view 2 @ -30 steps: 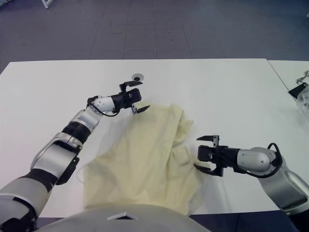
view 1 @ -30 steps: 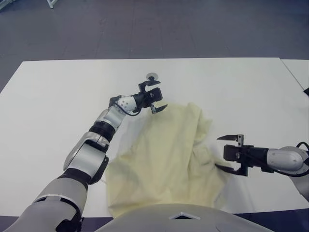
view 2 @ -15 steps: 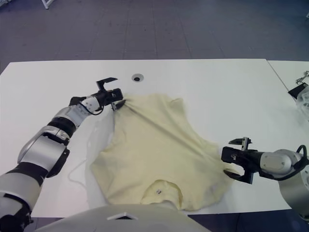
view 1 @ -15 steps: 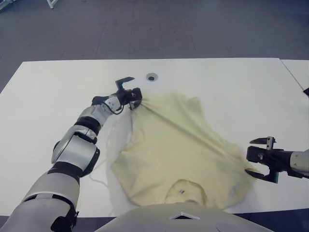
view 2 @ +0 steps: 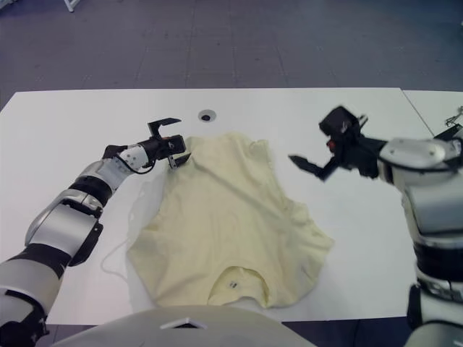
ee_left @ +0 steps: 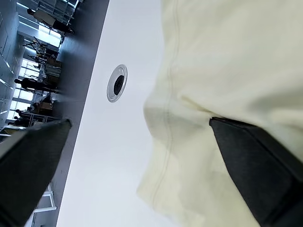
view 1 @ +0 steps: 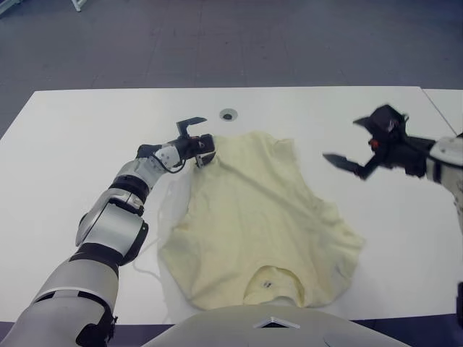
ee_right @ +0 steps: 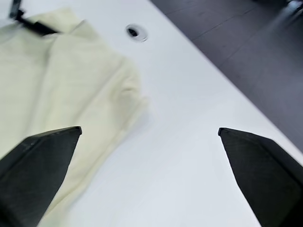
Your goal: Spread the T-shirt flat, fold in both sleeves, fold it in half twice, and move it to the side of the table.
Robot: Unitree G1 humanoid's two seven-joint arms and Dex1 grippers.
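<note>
A pale yellow T-shirt [view 1: 257,220] lies spread on the white table [view 1: 87,144], its collar [view 1: 273,283] at the near edge and its hem toward the far side. My left gripper [view 1: 198,142] is open at the hem's far-left corner. In the left wrist view the hem edge [ee_left: 165,123] lies between the wide-apart fingers. My right gripper [view 1: 353,143] is open and empty, raised over bare table to the right of the shirt's far-right corner. The right wrist view looks down on that corner [ee_right: 120,85].
A round cable hole [view 1: 228,115] sits in the table just beyond the hem. A thin thread [view 1: 142,262] trails on the table left of the shirt. A second table [view 1: 447,101] adjoins at the right, with small objects [view 2: 453,137] on it.
My right gripper has left the shirt's near-right side, risen and swung toward the far right. The shirt is no longer pulled taut and lies flatter. My left gripper stays at the hem corner.
</note>
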